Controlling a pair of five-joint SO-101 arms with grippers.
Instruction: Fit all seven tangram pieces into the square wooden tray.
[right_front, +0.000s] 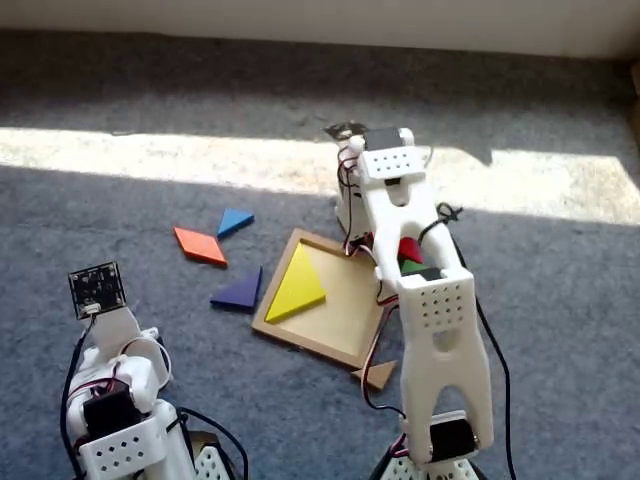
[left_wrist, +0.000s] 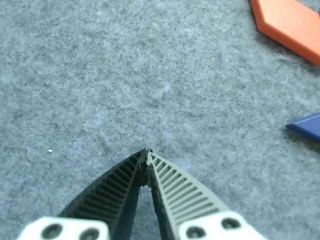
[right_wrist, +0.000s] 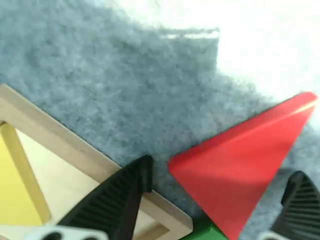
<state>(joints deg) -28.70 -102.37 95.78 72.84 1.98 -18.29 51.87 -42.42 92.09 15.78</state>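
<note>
The square wooden tray lies on the carpet with a yellow triangle inside it. An orange parallelogram, a small blue triangle and a dark blue triangle lie left of the tray. A red triangle and a green piece sit by its right corner, under the right arm. A tan triangle lies below the tray. My right gripper is open, straddling the red triangle beside the tray rim. My left gripper is shut and empty over bare carpet.
A sunlit band crosses the grey-blue carpet behind the pieces. In the left wrist view the orange parallelogram and the dark blue triangle's tip lie off to one side. Cables from the right arm hang over the tray's right edge.
</note>
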